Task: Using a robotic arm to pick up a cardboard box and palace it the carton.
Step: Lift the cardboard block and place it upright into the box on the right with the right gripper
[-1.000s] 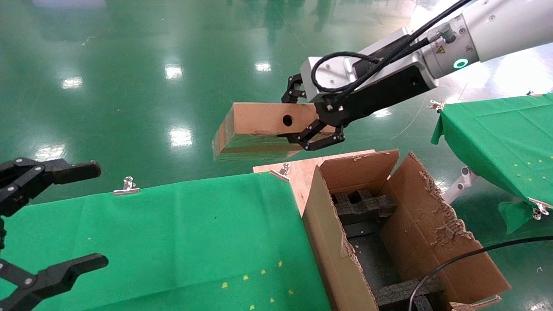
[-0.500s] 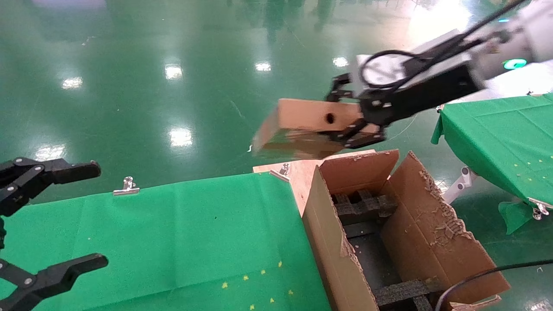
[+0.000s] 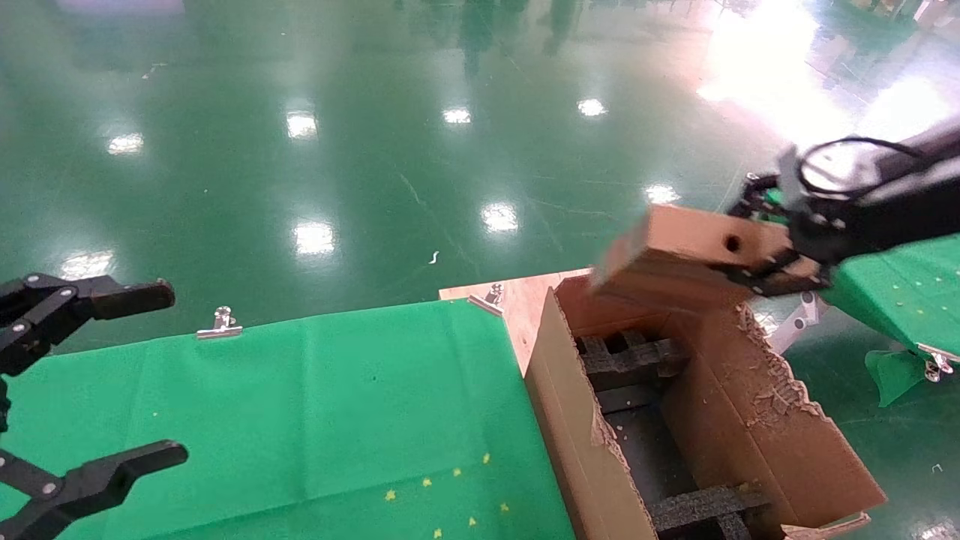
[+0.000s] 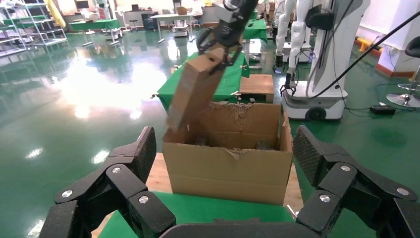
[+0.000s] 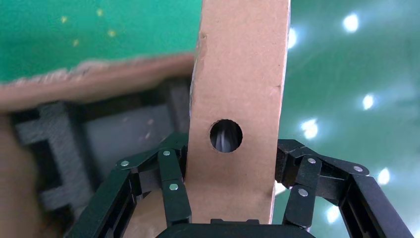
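My right gripper (image 3: 761, 238) is shut on the small brown cardboard box (image 3: 675, 259), gripping the end nearest its round hole. The box hangs tilted over the far end of the large torn-flapped carton (image 3: 577, 420), its free end low over the rim. Black foam inserts (image 3: 634, 356) lie inside the carton. In the right wrist view the box (image 5: 237, 74) sits between the fingers (image 5: 171, 183) of my right gripper (image 5: 230, 178). The left wrist view shows the box (image 4: 195, 89) above the carton (image 4: 228, 168). My left gripper (image 3: 169, 373) is open and parked at the left.
The carton stands on a green-cloth table (image 3: 300, 390) with metal clips (image 3: 220, 324) and a bare wooden corner (image 3: 525, 296). A second green table (image 3: 892, 292) is close behind my right arm. Shiny green floor lies beyond. Another robot (image 4: 322, 54) stands far off.
My right arm has carried the box to the right, from above the floor past the table to over the carton's far end. The left arm has not moved.
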Tool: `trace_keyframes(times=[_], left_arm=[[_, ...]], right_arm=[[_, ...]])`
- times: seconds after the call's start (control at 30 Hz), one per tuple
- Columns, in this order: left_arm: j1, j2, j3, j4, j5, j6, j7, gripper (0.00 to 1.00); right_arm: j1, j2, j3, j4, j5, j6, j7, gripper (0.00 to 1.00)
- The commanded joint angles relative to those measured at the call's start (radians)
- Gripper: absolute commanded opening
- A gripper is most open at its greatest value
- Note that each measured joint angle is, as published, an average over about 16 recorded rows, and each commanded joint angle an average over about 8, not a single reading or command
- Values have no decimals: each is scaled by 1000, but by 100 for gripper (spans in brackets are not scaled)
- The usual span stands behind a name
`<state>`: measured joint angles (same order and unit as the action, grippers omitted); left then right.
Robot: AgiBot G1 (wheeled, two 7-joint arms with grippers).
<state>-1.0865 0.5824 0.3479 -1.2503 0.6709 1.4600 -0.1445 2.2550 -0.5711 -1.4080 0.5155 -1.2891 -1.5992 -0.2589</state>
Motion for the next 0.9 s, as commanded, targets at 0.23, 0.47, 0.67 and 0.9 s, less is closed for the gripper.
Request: trace_keyframes(times=[0.23,0.47,0.67,0.9], left_arm=[[0,0,0,0,0,0,0,100],[0,0,0,0,0,0,0,100],[0,0,0,0,0,0,0,100],[0,0,0,0,0,0,0,100]], right_arm=[[13,77,-113,-8,32,-1,20,0],[15,88,-139,-8,45,2,28,0],[-20,94,-141,-17,78,27,86,0],[-95,116,-158,-11,109,105,274,0]])
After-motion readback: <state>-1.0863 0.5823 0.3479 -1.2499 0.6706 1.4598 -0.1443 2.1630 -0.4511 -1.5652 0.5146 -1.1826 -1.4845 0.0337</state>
